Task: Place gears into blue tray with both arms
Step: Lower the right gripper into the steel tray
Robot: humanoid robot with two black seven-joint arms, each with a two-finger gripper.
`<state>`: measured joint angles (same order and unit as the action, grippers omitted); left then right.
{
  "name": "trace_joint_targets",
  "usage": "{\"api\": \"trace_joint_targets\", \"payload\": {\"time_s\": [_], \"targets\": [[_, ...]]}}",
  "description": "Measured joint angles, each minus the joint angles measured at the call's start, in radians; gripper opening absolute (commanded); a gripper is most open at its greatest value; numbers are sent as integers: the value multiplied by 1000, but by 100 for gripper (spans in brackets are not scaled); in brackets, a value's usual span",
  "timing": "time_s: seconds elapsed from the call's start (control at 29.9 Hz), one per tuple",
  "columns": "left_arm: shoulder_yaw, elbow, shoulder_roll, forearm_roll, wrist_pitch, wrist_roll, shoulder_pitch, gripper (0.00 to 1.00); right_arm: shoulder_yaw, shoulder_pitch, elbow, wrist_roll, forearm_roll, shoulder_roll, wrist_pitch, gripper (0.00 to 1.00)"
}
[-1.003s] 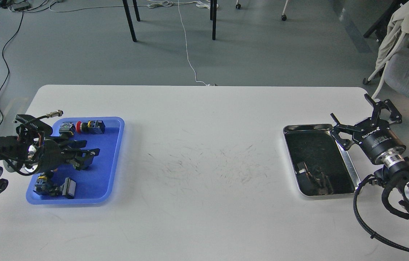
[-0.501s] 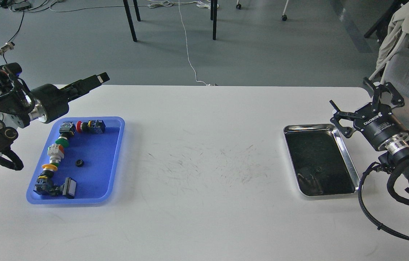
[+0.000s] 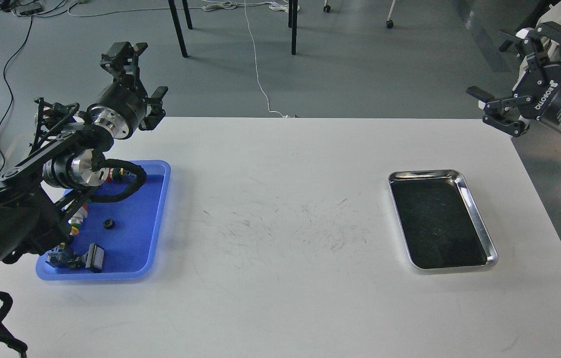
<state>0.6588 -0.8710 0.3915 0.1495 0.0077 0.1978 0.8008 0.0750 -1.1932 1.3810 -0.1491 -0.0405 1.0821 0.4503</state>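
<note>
One small black gear (image 3: pixel 108 223) lies loose on the floor of the blue tray (image 3: pixel 133 243) at the table's left. My left gripper (image 3: pixel 142 79) is raised well above the tray's far end. It points level and away, open with nothing between its fingers. The left arm covers the tray's left part. My right gripper (image 3: pixel 514 74) hangs high past the table's far right corner, open and empty, far from both trays.
Several colourful push-button switches (image 3: pixel 77 258) lie along the blue tray's left side, partly hidden by my arm. A shiny steel tray (image 3: pixel 480 219) sits at the right. Chair legs, cables and a grey chair stand beyond the table.
My left gripper lifted out of the blue tray and swung up and back, leaving the gear on the tray floor. My right gripper rose from beside the steel tray to the far right.
</note>
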Motion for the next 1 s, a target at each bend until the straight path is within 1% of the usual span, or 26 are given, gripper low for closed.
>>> {"api": "trace_joint_targets", "payload": {"time_s": [0.1, 0.17, 0.23, 0.3, 0.4, 0.53, 0.9, 1.0], "targets": [[4, 4, -10, -7, -1, -4, -2, 97, -280, -201, 62, 27, -226, -17, -7, 97], [3, 4, -14, -7, -1, -4, -3, 97, -488, -304, 85, 35, -423, -57, -11, 97], [0, 4, -13, -7, 0, -4, -7, 97, -646, -363, 87, 39, -586, -94, -22, 97], [-2, 3, -8, -6, 2, -5, -11, 97, -739, -386, 68, 41, -698, -125, -49, 97], [-4, 3, -2, -6, 3, -5, -16, 97, -791, -385, 37, 52, -760, -169, -90, 97], [-5, 1, 2, -4, 5, -4, -18, 97, -807, -361, -3, 63, -771, -219, -109, 97], [-8, -2, 3, 0, 7, -3, -18, 97, -827, -284, -108, 62, -770, -334, -126, 95], [-8, -2, 3, 1, 7, -3, -18, 97, -829, -255, -142, 62, -770, -372, -149, 94]]}}
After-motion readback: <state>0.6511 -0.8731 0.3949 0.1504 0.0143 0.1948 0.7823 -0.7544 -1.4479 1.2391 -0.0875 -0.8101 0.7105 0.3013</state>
